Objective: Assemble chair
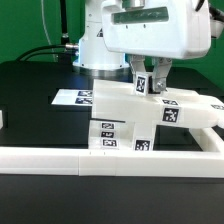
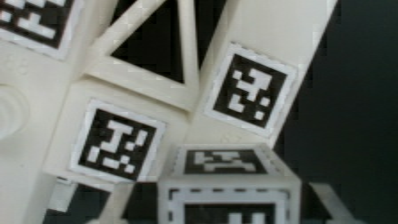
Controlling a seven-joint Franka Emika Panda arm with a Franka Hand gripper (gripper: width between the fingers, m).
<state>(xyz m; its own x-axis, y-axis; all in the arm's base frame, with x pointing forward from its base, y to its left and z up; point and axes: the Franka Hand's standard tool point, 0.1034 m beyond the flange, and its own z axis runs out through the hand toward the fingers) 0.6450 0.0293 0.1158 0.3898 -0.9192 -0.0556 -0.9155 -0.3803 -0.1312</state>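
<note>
nearest in the exterior view, the long white border rail (image 1: 110, 158). just behind it the chair (image 1: 125, 105), blocky tagged parts joined on the black table (image 1: 30, 85). down over its top the gripper (image 1: 150, 82), fingers either side of a tagged piece, clamped. farther back, the marker board (image 1: 72, 97). only in the wrist view, close up: a framed panel (image 2: 151, 85) with open gaps and a tagged post (image 2: 222, 165).

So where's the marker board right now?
Exterior view's left: the marker board lies flat on the table, beside the chair parts and behind the white rail.
</note>
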